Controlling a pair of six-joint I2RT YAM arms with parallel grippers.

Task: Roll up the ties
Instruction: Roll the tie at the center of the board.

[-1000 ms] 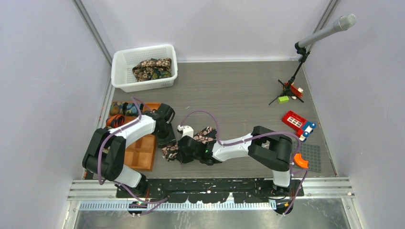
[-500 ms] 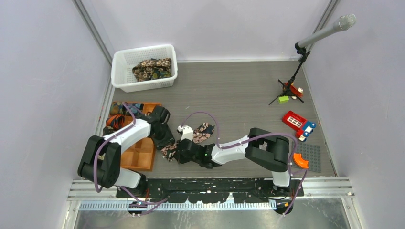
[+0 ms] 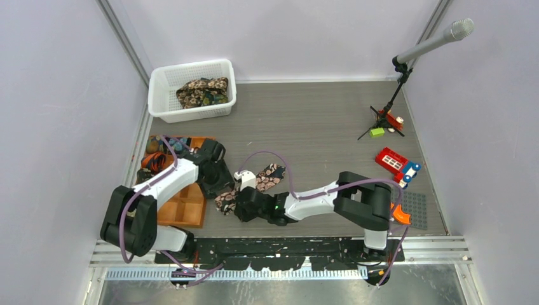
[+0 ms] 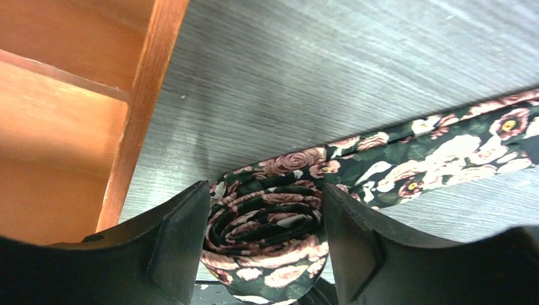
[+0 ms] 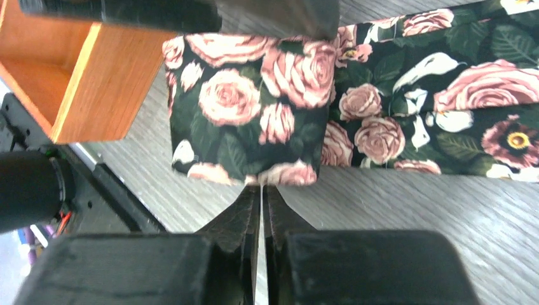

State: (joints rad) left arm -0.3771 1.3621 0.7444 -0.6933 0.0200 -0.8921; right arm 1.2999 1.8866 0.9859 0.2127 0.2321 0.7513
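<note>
A black tie with pink-cream flowers lies on the table, its near end wound into a roll. My left gripper straddles that roll, one finger against each side of it. In the right wrist view the roll stands just beyond my right gripper, which is shut, its tips touching the roll's lower edge. The unrolled tail runs off to the right. From above, both grippers meet at the roll, the left gripper from the far left, the right gripper from the near right.
An orange compartment tray sits right beside the roll on the left, with rolled ties in its far cells. A white mesh basket at the far left holds more ties. A microphone stand, toy bricks and a grey baseplate stand at right.
My left gripper's jaws have widened around the roll, and that arm has risen a little. My right arm has barely moved, staying shut at the roll.
</note>
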